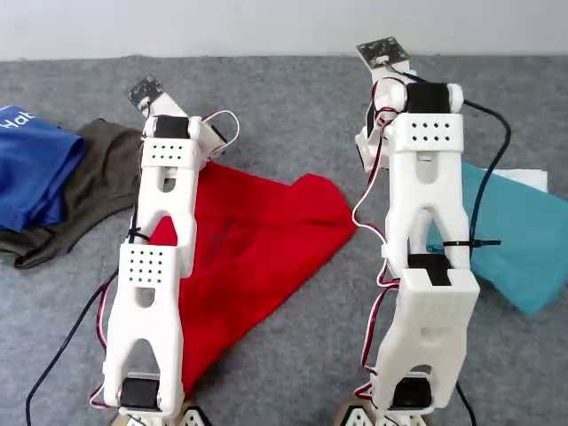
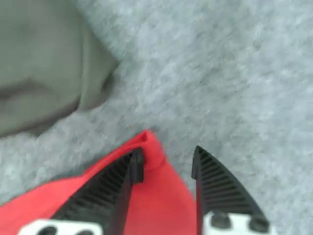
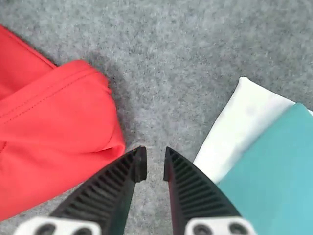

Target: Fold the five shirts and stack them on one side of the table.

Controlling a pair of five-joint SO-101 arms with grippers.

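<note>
The grey felt-covered table (image 1: pixel 293 98) carries everything. The red shirt (image 1: pixel 257 240) lies spread and unfolded in the middle between the two arms, so it is probably the one being worked on. To the right lies a teal shirt (image 1: pixel 524 240) over a white shirt (image 1: pixel 531 177). At the far left a blue shirt (image 1: pixel 31 169) sits bunched on a dark olive shirt (image 1: pixel 102 177). Neither heap looks like a neat stack, so the folding seems barely begun. The left arm (image 1: pixel 164 222) stretches out over the red shirt's far left corner. The left gripper (image 2: pixel 166 169) hangs low there with its jaws spread and the red corner lying between them, not yet pinched, well placed to close on it. The right gripper (image 3: pixel 155 166) hovers over bare felt between the red shirt's other far corner and the white shirt. Its jaws are drawn nearly together with a slim gap and hold nothing. It would need to shift toward the red cloth to take the matching corner.
</note>
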